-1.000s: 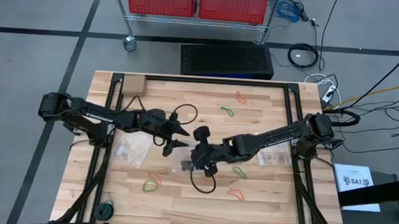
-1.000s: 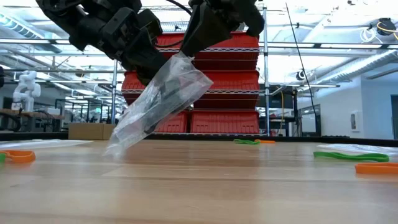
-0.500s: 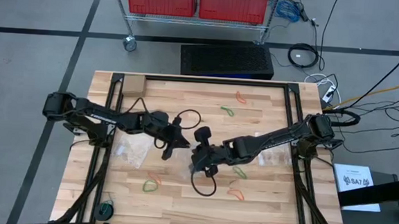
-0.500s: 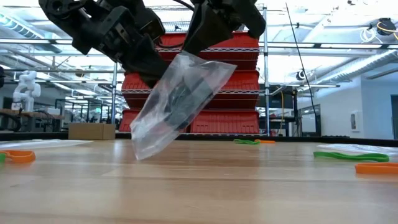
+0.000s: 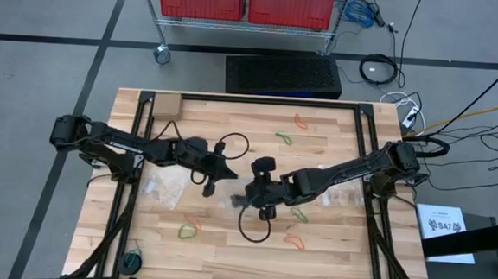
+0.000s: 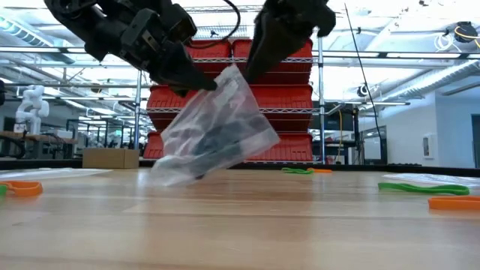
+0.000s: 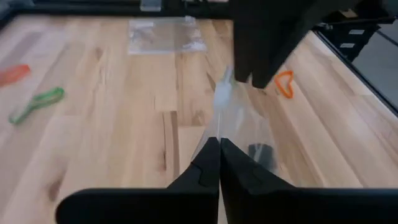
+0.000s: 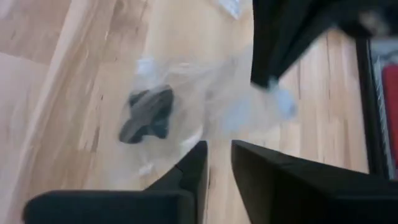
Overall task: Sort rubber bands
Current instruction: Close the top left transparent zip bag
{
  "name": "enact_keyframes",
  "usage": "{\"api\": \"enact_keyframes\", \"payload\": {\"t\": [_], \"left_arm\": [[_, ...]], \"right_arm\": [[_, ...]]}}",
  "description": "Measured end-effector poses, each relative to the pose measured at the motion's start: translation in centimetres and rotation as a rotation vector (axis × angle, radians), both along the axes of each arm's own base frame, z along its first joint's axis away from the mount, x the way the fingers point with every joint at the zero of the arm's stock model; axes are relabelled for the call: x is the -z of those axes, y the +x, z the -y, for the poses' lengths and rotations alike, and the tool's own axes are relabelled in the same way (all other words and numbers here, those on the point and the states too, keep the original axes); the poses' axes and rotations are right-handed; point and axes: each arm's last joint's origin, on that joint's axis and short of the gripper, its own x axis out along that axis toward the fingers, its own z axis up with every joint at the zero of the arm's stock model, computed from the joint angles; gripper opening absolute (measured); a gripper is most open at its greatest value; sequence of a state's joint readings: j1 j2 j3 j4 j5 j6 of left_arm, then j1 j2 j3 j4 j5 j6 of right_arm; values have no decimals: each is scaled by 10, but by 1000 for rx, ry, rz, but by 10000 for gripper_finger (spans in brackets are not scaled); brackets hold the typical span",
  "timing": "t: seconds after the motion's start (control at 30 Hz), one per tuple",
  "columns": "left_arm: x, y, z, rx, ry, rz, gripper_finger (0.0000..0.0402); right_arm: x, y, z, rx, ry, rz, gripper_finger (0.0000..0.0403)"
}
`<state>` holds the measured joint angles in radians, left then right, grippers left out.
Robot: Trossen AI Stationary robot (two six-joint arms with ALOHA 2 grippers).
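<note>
While pinched at one edge by the left tool (image 6: 204, 84), clear plastic zip bag (image 6: 214, 135) with a chunky black object inside hangs mid-frame over the wooden worktop (image 6: 240, 225). Right tool (image 6: 259, 71), slightly parted, beside the bag's top: handover step, probably. Next: set the bag down, fetch loose green rubber band (image 5: 189, 233) at lower left.

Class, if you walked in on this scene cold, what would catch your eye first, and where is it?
First, the clear plastic bag hanging above mid-table with a chunky black object inside, pinched by the left gripper; the right gripper is beside it, jaws slightly apart. Next, green and orange rubber bands scattered on the wooden table.
</note>
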<state>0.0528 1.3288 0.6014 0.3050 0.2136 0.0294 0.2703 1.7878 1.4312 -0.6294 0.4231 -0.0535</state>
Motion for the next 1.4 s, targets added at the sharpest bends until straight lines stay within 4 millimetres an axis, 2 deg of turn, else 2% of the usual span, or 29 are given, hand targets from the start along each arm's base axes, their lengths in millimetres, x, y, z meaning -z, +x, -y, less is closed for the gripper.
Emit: {"api": "enact_keyframes", "payload": {"t": [0.23,0.37,0.47,0.63,0.77,0.93,1.0,1.2,1.4], "left_arm": [[-15,-7,0,-16,24,56,1],[-15,-11,-1,-54,60,23,1],[-11,-13,-2,-100,92,-19,1],[-8,-14,-2,-123,106,-56,0],[-8,-14,-2,-120,113,-54,0],[-8,-14,-2,-121,113,-52,0],[-8,-14,-2,-121,113,-51,0],[-9,-14,1,-112,115,-44,0],[-8,-14,5,-95,123,-46,0]], "right_arm": [[-13,-21,12,174,88,-47,140],[-6,-40,25,222,106,-39,155],[10,-54,36,257,164,94,152],[37,-65,48,214,306,484,131],[31,-56,51,114,313,682,111],[18,-41,52,133,335,733,88],[13,-38,56,169,359,727,86],[18,-26,68,209,387,671,85],[30,-14,68,190,453,613,85]]}}
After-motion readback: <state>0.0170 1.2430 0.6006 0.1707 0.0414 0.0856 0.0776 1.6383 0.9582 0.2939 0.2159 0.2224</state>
